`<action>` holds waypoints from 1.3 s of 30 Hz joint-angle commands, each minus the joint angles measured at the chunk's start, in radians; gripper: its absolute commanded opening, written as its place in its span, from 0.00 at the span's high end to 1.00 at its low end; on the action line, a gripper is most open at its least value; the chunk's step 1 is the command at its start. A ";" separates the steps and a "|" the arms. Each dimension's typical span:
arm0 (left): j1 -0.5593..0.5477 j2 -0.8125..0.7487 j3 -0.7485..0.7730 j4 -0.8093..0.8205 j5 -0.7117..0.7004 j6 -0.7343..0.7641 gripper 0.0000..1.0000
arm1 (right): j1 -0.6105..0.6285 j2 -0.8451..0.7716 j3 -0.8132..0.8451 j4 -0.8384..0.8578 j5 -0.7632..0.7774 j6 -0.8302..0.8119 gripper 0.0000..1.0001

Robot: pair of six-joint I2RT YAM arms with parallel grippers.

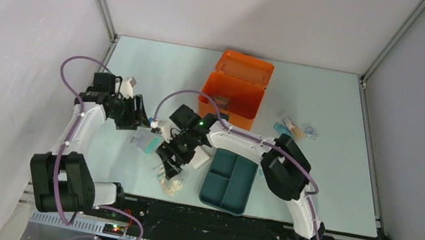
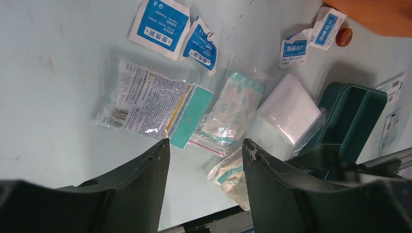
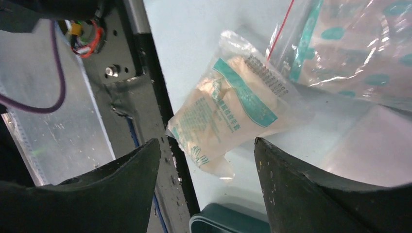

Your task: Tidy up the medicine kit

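Blue-white sachets [image 2: 160, 26] carry Chinese print, too small to read. Clear packet [image 3: 228, 111] print and barcode packet [image 2: 143, 102] also illegible.

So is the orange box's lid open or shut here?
Open. The medicine kit has its lid tipped back toward the far wall, and the top view looks straight into its orange interior, where a small item lies.
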State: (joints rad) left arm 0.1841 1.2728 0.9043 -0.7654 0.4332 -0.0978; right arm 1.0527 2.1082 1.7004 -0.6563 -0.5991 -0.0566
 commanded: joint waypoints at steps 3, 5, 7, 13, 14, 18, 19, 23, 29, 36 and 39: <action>0.024 -0.118 -0.011 0.025 0.011 -0.013 0.38 | 0.042 0.078 0.045 -0.058 0.083 0.021 0.29; 0.023 -0.130 -0.014 0.031 0.017 -0.013 0.38 | 0.052 0.095 0.052 -0.062 0.093 0.020 0.34; 0.023 -0.138 -0.016 0.035 0.021 -0.013 0.38 | 0.057 0.108 0.059 -0.066 0.098 0.019 0.40; 0.025 -0.143 -0.024 0.051 0.035 -0.016 0.38 | 0.060 0.072 0.070 -0.103 0.126 -0.003 0.63; 0.023 -0.141 -0.023 0.052 0.036 -0.016 0.38 | 0.058 0.056 0.062 -0.107 0.137 -0.014 0.64; 0.024 -0.120 -0.014 0.056 0.042 -0.016 0.38 | 0.047 -0.085 0.021 -0.118 0.163 -0.065 0.73; 0.024 -0.116 -0.006 0.057 0.044 -0.017 0.38 | 0.039 -0.109 0.015 -0.118 0.171 -0.078 0.73; 0.025 -0.105 0.023 0.059 0.086 -0.020 0.38 | -0.012 -0.245 -0.045 -0.083 0.182 -0.088 0.72; 0.022 -0.041 0.059 0.060 0.188 -0.043 0.35 | -0.179 -0.368 0.002 -0.046 0.175 -0.025 0.75; 0.000 -0.048 0.055 0.061 0.203 -0.045 0.33 | -0.448 -0.325 0.151 0.003 0.267 0.176 0.73; 0.001 -0.079 0.047 0.061 0.187 -0.040 0.33 | -0.503 -0.237 0.191 0.007 0.258 0.234 0.73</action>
State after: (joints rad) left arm 0.1902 1.2442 0.9314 -0.7193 0.6056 -0.1329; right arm 0.5961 1.7821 1.8210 -0.6876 -0.3630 0.0544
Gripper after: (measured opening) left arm 0.669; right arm 0.269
